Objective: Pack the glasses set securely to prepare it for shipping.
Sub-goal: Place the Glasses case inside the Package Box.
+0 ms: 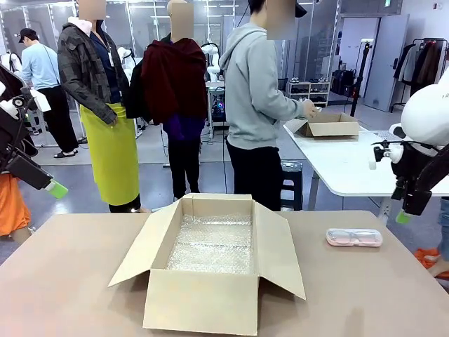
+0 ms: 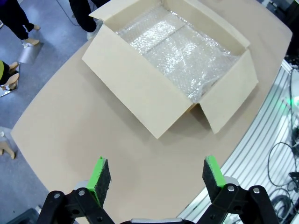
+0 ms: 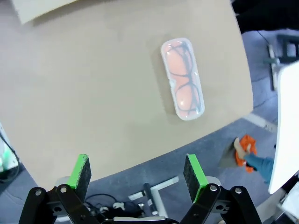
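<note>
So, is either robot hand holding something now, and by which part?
Nothing is held. The left hand and the right hand are both open and empty; the pink glasses case lies free on the table.

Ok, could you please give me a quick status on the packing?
Left hand and right hand open, empty, above the table. Pink glasses case on the table right of the open box, untouched. Box lined with bubble wrap; nothing between them.

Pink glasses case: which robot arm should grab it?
The right arm. Its open right gripper hangs nearest the pink glasses case, right of the box; the left gripper is beyond the box's other side.
</note>
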